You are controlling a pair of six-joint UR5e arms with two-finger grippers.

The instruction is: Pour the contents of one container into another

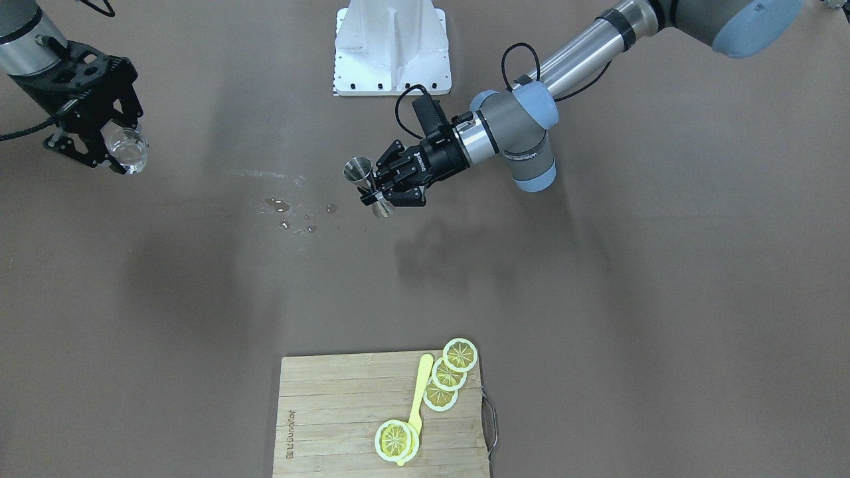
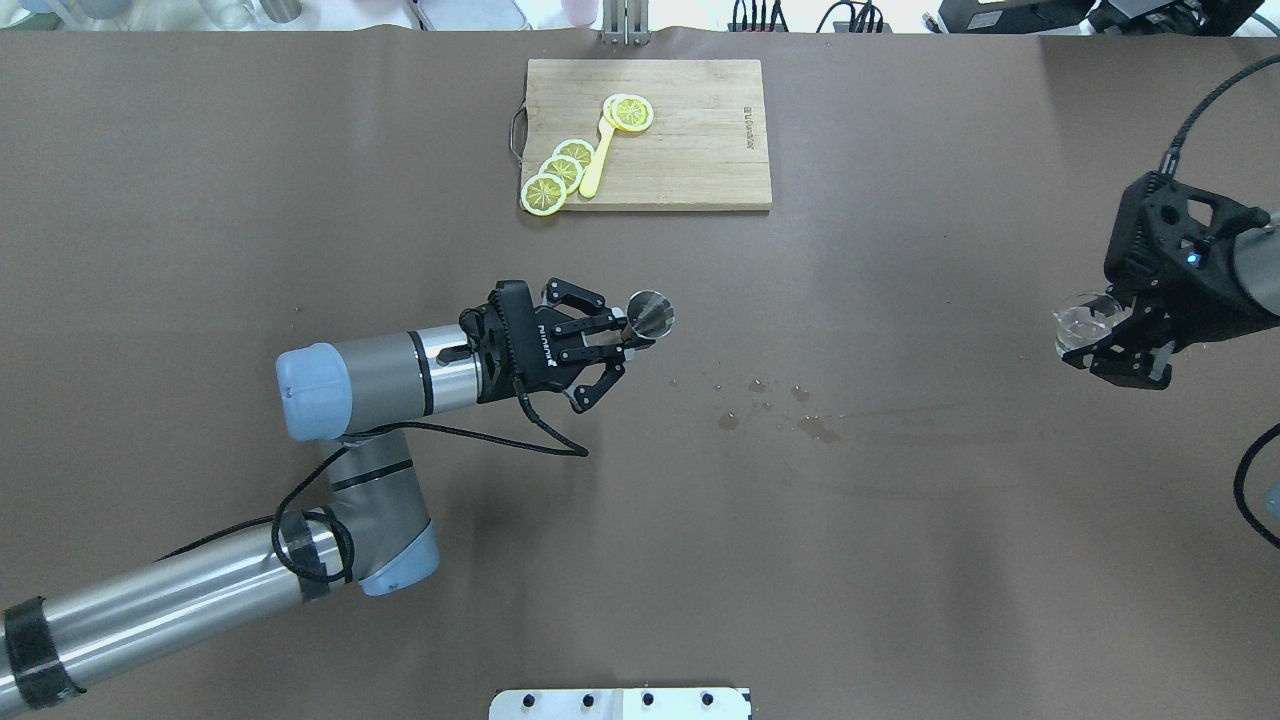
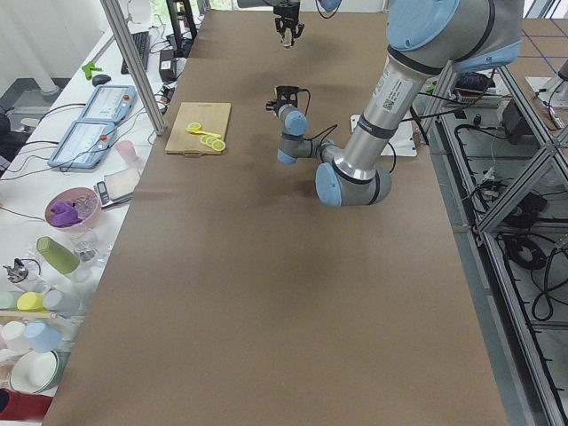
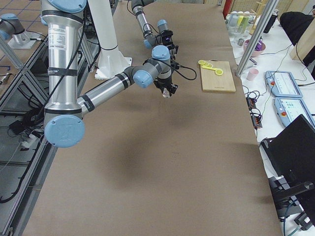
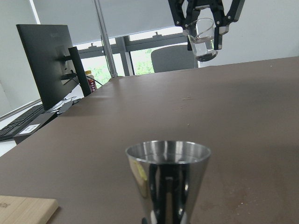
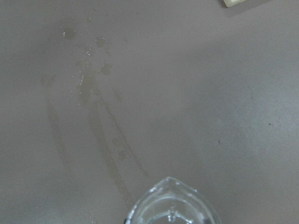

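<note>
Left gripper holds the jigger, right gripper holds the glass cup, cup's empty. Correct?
Not empty. The left wrist-mounted view shows clear liquid in the lower part of the glass cup. The rest stands: the left gripper holds the jigger, and the right gripper holds the cup.

Glossy polished metal jigger, clear glass cup, matt brown table, wooden board

left gripper closed on jigger, mouth up, mid-table | right gripper grips glass cup near right edge, well apart | wet drops on table between them | cutting board with lemon slices, far side
</note>
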